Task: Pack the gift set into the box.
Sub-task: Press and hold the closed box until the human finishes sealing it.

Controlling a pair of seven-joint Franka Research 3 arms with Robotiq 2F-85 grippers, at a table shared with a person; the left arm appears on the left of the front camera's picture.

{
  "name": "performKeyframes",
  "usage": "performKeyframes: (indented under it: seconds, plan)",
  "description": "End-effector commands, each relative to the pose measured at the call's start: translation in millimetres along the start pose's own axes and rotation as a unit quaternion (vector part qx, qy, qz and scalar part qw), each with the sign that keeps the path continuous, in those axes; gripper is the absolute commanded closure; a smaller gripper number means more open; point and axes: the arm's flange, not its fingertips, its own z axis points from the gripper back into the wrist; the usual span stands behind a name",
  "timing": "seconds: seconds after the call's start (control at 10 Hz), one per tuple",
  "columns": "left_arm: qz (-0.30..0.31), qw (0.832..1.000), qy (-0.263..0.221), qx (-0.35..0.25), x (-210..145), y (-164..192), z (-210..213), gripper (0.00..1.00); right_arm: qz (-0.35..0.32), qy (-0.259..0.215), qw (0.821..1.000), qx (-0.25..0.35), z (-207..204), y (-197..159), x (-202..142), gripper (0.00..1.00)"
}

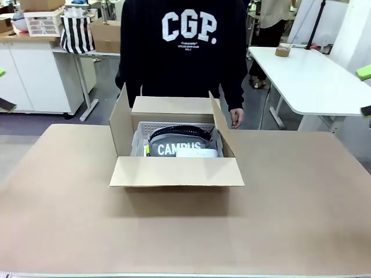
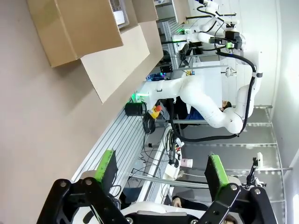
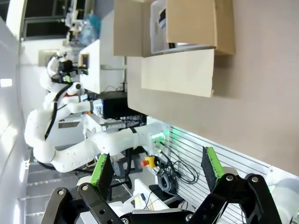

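Gift set (image 1: 179, 148), black with white CAMPUS lettering, is seen lying inside the box (image 1: 177, 172), whose flaps are open. It is judged light and somewhat soft-sided, perhaps slippery on its face, so any hold would best be taken along its long edges, from above the box. Left gripper (image 2: 161, 164) is spread wide, nothing pinched, well apart from the box. Right gripper (image 3: 157, 165) is likewise spread and empty, well apart from the box.

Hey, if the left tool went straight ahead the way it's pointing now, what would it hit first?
Probably the right arm, whose white elbow lies roughly dead ahead of the left tool; depth is unclear. The box sits well off to the side.
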Motion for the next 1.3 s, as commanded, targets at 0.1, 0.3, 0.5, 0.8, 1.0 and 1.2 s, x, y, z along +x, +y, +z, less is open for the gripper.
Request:
performKeyframes:
  seconds: [0.1, 0.3, 0.5, 0.8, 1.0, 1.2]
  plan:
    - [-0.003, 1.000, 0.002, 0.007, -4.2, 1.6, -2.2, 0.00, 0.015, 0.000, 1.000, 0.015, -1.5, 0.6, 1.8, 0.00]
    - [-0.003, 1.000, 0.002, 0.007, -4.2, 1.6, -2.2, 0.00, 0.015, 0.000, 1.000, 0.015, -1.5, 0.6, 1.8, 0.00]
    - [-0.003, 1.000, 0.002, 0.007, -4.2, 1.6, -2.2, 0.00, 0.015, 0.000, 1.000, 0.015, -1.5, 0.6, 1.8, 0.00]
    - [-0.003, 1.000, 0.002, 0.007, -4.2, 1.6, -2.2, 0.00, 0.015, 0.000, 1.000, 0.015, -1.5, 0.6, 1.8, 0.00]
    - [-0.003, 1.000, 0.002, 0.007, -4.2, 1.6, -2.2, 0.00, 0.015, 0.000, 1.000, 0.015, -1.5, 0.6, 1.8, 0.00]
    - [-0.003, 1.000, 0.002, 0.007, -4.2, 1.6, -2.2, 0.00, 0.015, 0.000, 1.000, 0.015, -1.5, 0.6, 1.8, 0.00]
